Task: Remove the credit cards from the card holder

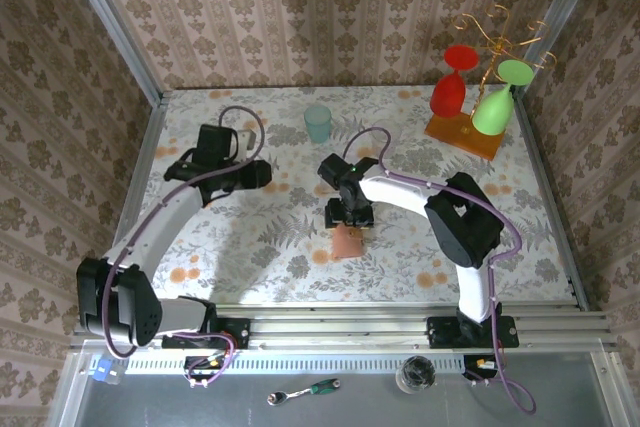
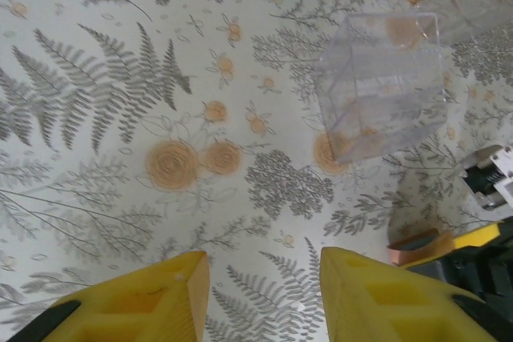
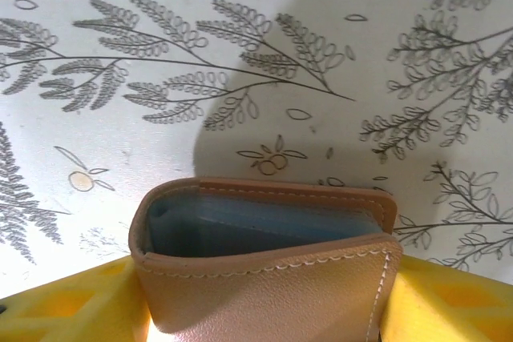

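Right gripper [image 1: 349, 215] clamped on tan wallet [image 3: 264, 286], grey-blue lining showing, left gripper [image 2: 260, 298] released, jaws apart over fern-print tablecloth [image 2: 96, 102], clear box [image 2: 381, 90] nearby

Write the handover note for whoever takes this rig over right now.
Left gripper: open, empty, above the table, with a clear box ahead of it.
Right gripper: one finger on each side of the wallet; cannot tell whether it grips.
Wallet: front middle of the table, slightly ajar, blue-grey inside. The cards can't be told from the lining.
Done: no card out yet, as far as can be seen.
Left: pull both cards out.
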Robot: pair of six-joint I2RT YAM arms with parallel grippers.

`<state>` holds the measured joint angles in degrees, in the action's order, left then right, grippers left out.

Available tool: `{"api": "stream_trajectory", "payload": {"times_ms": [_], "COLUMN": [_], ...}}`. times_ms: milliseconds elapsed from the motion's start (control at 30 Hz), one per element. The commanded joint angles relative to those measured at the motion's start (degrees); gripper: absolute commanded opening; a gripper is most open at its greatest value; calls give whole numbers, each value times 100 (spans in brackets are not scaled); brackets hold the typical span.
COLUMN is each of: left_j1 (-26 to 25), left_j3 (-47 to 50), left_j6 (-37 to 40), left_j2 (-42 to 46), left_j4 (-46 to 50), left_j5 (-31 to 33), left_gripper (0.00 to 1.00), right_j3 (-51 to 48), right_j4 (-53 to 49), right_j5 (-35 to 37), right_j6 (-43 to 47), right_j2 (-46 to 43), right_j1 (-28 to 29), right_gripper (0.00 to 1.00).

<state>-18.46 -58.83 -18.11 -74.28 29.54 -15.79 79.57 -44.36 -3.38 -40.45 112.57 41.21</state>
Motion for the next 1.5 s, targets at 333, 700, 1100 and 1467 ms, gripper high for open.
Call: {"api": "stream_trajectory", "payload": {"times_ms": [333, 700, 1100, 1467], "left_j1": [-194, -378, 115, 506], "left_j3": [1606, 2062, 1968, 2025], "left_j6": [-2005, -2207, -1199, -1447], "left_j2": [256, 46, 501, 32], "left_j4": [-1620, -2428, -2141, -2588], "left_j5": [-539, -887, -931, -1873], "left_gripper": [44, 47, 84, 97], "right_j3": [508, 263, 182, -57], "right_j4": [-435, -285, -52, -222], "right_j5": [280, 126, 221, 124], "right_j6": [-24, -269, -411, -386], "right_j2": [300, 206, -211, -611], "right_j1": [166, 177, 149, 84], "right_gripper": [69, 76, 80, 79]}}
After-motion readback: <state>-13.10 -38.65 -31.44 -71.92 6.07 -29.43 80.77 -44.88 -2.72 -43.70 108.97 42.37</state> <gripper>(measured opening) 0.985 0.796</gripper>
